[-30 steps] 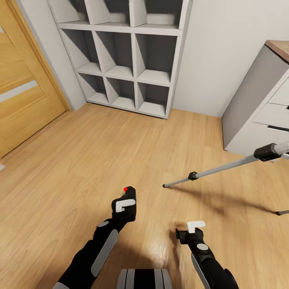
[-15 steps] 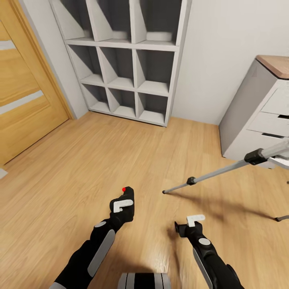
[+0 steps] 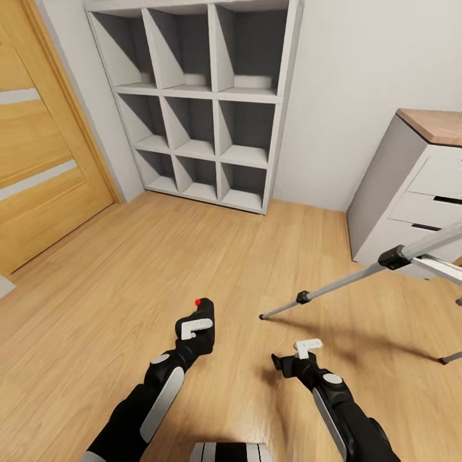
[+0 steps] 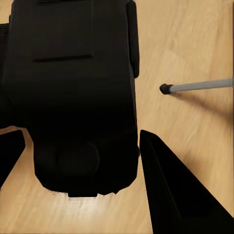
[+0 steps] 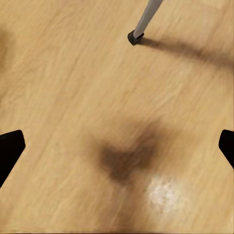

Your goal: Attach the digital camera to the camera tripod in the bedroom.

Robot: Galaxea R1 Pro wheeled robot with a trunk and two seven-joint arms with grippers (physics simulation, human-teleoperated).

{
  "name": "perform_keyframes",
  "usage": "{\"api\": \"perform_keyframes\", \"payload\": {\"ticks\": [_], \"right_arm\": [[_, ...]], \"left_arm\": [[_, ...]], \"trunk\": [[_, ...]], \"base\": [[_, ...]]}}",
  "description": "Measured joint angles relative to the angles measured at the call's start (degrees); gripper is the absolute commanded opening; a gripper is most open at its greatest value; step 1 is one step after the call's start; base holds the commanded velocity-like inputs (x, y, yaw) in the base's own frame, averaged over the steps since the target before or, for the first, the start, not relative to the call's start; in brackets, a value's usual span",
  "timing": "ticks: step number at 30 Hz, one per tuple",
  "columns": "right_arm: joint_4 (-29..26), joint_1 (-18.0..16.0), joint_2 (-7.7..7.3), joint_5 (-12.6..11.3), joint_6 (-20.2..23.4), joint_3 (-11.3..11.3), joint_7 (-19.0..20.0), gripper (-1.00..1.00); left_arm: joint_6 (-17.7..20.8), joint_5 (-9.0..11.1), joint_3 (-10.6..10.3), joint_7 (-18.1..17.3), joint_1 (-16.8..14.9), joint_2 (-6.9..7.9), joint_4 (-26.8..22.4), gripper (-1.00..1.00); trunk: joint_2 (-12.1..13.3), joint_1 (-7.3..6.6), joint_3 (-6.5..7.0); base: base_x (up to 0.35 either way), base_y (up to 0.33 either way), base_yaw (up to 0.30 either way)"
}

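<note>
Left gripper [image 3: 197, 319] is closed around the digital camera [image 3: 204, 312], a small black body with a red button on top, held low over the wood floor [image 3: 128, 276] in front of the robot. Right gripper [image 3: 296, 360] hangs beside it with nothing between its widely parted fingers.

Risks, largest first. Reaching the camera tripod [image 3: 359, 273] is the main one: it stands off to the robot's right, near the grey chest of drawers [image 3: 398, 186], with one silver leg slanting down to a black foot [image 3: 262, 316] on the floor just ahead of the right gripper. Its head is out of frame, so the mounting point cannot be judged from here. Driving closer could knock that leg and tip the tripod. A lesser risk is the camera slipping, since the left wrist view shows its bulk [image 4: 73, 92] well beyond the fingertips [image 4: 170, 190].

Both arms reach forward and down, the left forearm angled inward, the right angled inward too.
</note>
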Motion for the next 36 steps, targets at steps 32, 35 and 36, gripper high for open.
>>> {"api": "perform_keyframes", "payload": {"ticks": [32,35,36], "right_arm": [[-0.1,0.0,-1.83,-0.26,3.15,-3.35,13.5,1.0],[-0.1,0.0,-1.83,-0.26,3.16,-3.36,13.47,1.0],[-0.1,0.0,-1.83,-0.26,3.18,-3.36,13.46,1.0]], "left_arm": [[-0.1,-0.13,0.36,0.24,0.0,0.2,1.79,-1.0],[-0.11,-0.15,0.4,0.31,0.0,0.22,1.91,-1.0],[-0.1,-0.16,0.42,0.36,0.0,0.22,1.97,-1.0]], "trunk": [[0.43,-0.82,7.09],[0.47,-0.9,7.76],[0.48,-0.93,7.98]], "base": [[0.0,0.0,0.0],[0.0,0.0,0.0],[0.0,0.0,0.0]]}}
